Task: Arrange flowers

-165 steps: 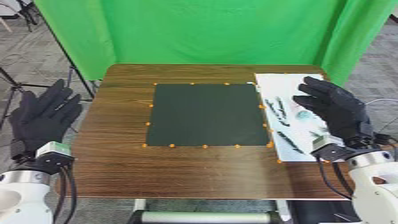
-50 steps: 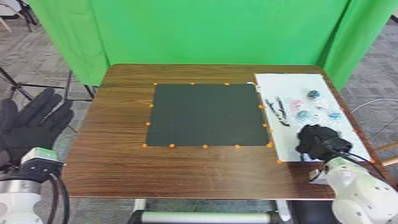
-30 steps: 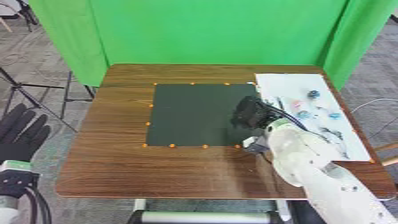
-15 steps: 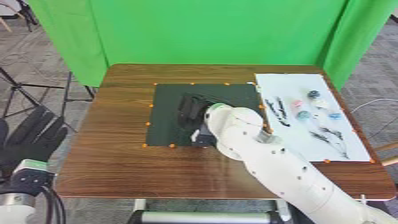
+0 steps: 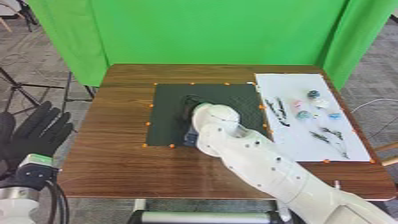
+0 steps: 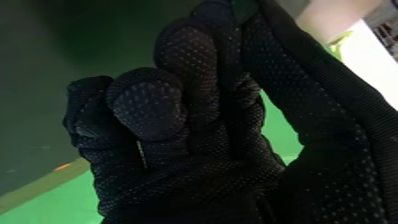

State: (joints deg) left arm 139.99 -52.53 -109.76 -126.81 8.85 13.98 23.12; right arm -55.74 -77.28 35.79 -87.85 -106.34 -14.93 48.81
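Flowers now farther from the right hand

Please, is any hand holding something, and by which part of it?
It cannot be told whether the right hand, over the dark mat, holds anything; the open left hand holds nothing.

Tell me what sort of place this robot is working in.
Probably a robotics lab or test area: a green backdrop hangs behind the table, a dark mat is edged with orange markers, and stand legs rise from the carpeted floor.
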